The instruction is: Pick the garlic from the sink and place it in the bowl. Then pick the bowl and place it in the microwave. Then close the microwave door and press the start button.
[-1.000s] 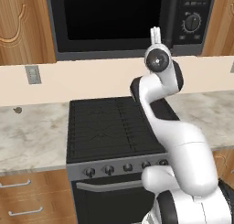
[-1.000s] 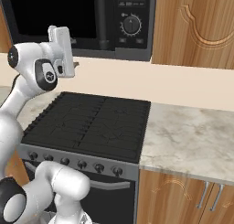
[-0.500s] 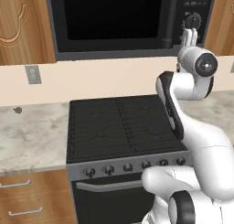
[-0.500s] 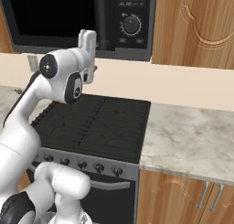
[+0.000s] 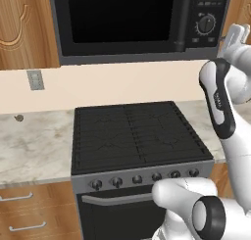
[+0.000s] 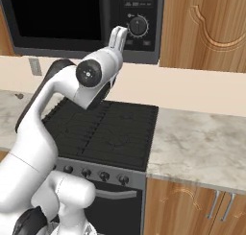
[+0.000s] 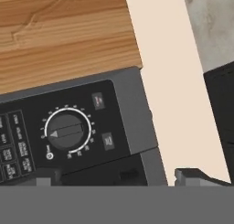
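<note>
The white arm [image 6: 53, 114] is being held raised at the left of the right base view, and the gripper [image 6: 118, 36] is being kept wide open, pointing forward.

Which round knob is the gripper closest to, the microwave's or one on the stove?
The microwave dial: the gripper is raised beside it, far above the stove knobs along the stove's front.

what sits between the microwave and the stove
A bare strip of cream wall lies between the microwave above and the stove below, with nothing mounted on that stretch. The left base view shows it best.

One microwave [image 5: 137, 23], one stove [image 5: 135, 136], six knobs [image 5: 137, 179]
</note>
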